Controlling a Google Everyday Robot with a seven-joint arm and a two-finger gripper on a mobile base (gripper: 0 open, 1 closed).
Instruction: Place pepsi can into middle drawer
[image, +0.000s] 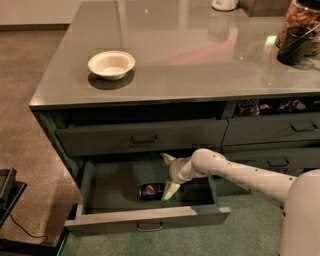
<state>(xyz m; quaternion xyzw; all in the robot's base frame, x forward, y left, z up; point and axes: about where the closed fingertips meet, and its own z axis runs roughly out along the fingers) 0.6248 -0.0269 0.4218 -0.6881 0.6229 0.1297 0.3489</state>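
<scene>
Gripper: cream two-finger gripper (168, 175) on the white robot arm (240, 176), reaching from the right into the pulled-out drawer, above its floor.
Gripper state: released; the fingers are spread wide apart, one pointing up and left, the other pointing down, with nothing clamped between them.
Pepsi can: small blue pepsi can with silver ends (150, 190), lying on its side on the drawer floor just left of the lower finger; whether it touches the finger cannot be told.
Middle drawer: wide dark grey-green middle drawer (145, 218), pulled out, with a small silvery bar handle (149, 227) on its front panel.
Upper drawer: shallower grey-green upper drawer with a dark curved handle (145, 138), shut, directly above.
Bench: glossy grey bench (200, 75); a round white bowl (111, 64) stands upright near its front left corner.
</scene>
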